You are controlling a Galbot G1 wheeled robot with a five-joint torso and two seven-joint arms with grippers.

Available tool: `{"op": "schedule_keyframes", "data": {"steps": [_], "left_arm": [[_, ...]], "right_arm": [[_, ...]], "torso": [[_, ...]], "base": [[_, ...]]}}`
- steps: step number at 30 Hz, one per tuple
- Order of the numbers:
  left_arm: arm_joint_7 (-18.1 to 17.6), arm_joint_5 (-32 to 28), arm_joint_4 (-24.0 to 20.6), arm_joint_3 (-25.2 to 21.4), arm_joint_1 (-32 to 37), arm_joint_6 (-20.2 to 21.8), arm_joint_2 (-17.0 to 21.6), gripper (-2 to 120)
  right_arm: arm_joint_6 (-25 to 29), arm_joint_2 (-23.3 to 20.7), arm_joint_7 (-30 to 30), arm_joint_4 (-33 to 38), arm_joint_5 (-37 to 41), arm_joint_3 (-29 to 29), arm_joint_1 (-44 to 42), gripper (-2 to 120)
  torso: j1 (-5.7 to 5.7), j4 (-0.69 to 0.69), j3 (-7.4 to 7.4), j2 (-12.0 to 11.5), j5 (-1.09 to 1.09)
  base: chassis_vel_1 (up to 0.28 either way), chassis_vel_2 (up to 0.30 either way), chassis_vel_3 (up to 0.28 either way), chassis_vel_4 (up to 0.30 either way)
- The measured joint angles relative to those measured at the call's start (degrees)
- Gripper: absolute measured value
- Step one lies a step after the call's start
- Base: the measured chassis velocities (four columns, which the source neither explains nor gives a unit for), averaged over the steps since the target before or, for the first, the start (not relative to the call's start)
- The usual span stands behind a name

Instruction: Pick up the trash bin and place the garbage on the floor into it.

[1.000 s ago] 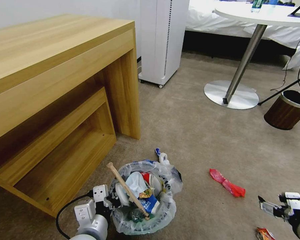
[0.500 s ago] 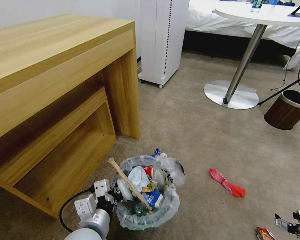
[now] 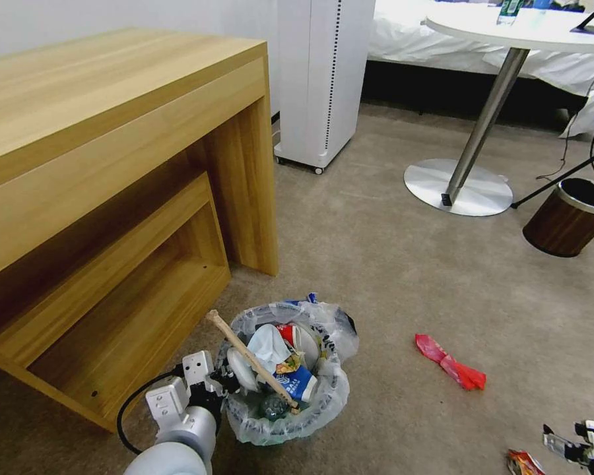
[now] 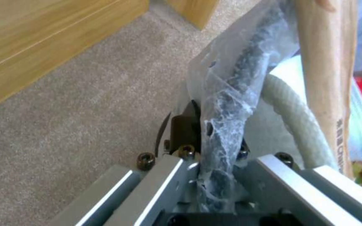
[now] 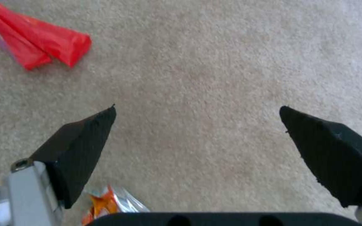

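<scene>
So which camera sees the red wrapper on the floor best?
The head view shows the whole red wrapper lying flat on the carpet, to the right of the trash bin. The right wrist view catches part of it beyond the open right hand. The left wrist view looks at the bin's bag, gripped by the left hand.

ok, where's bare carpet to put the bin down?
Bare carpet between the desk, round table base and red wrapper. Crowded by the right gripper: wrappers. Left gripper holds the trash bin.
</scene>
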Motion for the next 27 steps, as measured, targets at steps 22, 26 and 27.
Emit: {"op": "schedule_keyframes", "data": {"steps": [22,26,27], "left_arm": [[-4.2,-3.0,0.7,0.6,-1.3,0.1,0.0,0],[-4.1,-2.4,1.1,0.9,-1.0,0.3,-0.3,0],[-4.1,-2.1,1.2,1.1,-0.9,0.3,-0.4,0]], "right_arm": [[5.0,3.8,-2.3,-7.7,-5.0,-6.0,6.1,100],[5.3,4.0,-2.2,-9.0,-6.3,-6.9,6.7,100],[5.4,3.9,-2.2,-9.2,-6.6,-7.0,6.5,100]], "torso": [[0.00,0.00,0.00,0.0,0.00],[0.00,0.00,0.00,0.0,0.00],[0.00,0.00,0.00,0.0,0.01]], "base": [[0.000,0.000,0.000,0.000],[0.000,0.000,0.000,0.000],[0.000,0.000,0.000,0.000]]}}
